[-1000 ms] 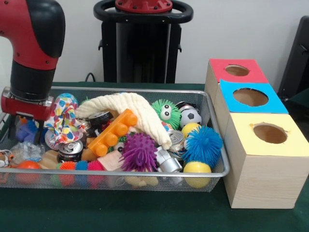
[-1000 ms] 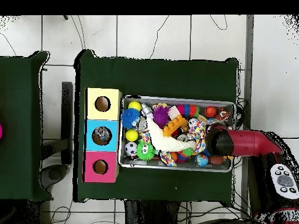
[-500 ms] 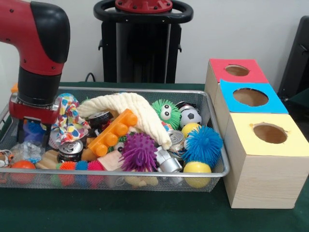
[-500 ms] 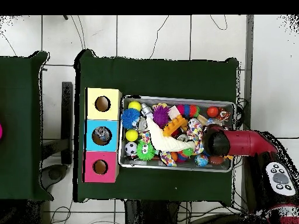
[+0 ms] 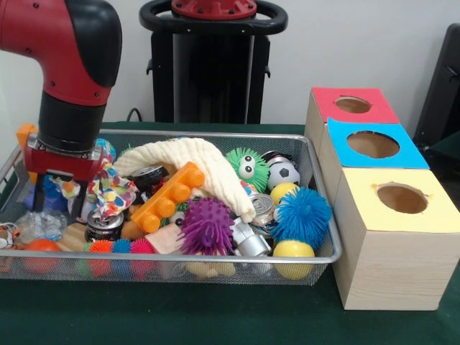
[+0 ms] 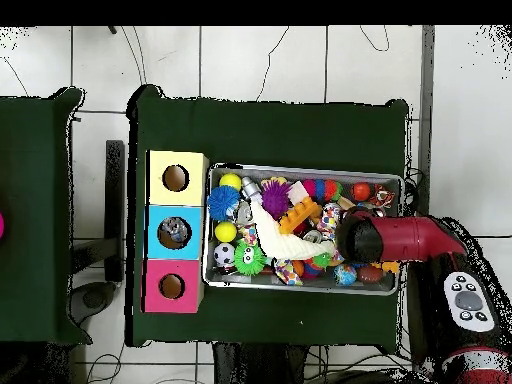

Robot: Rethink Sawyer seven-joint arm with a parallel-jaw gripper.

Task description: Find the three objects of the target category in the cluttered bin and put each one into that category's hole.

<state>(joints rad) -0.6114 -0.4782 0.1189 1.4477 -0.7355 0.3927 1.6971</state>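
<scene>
The wire mesh bin point(image 5: 215, 257) holds a heap of toys, cans and cloth; it also shows in the overhead view point(image 6: 300, 168). The blue-surround hole point(image 5: 372, 144) is the middle one of three wooden boxes right of the bin, and it shows in the overhead view too point(image 6: 174, 232). My gripper point(image 5: 59, 198) hangs low in the bin's left end, open, with a blue and orange thing showing between its fingers. It is beside a patterned cloth point(image 5: 111, 190) and above a can point(image 5: 106, 224). In the overhead view the red arm point(image 6: 390, 238) hides it.
The heap holds a cream cloth point(image 5: 194, 162), an orange brick point(image 5: 169, 198), a purple spiky ball point(image 5: 207, 225), a blue spiky ball point(image 5: 302, 214), a green fuzzy ball point(image 5: 248, 167) and a soccer ball point(image 5: 284, 172). The red-surround hole point(image 5: 353, 105) and the yellow-surround hole point(image 5: 402, 198) flank the blue one.
My arm has moved rightward in the front view, further along the bin toward the patterned cloth. The patterned cloth in the heap has visibly shifted.
</scene>
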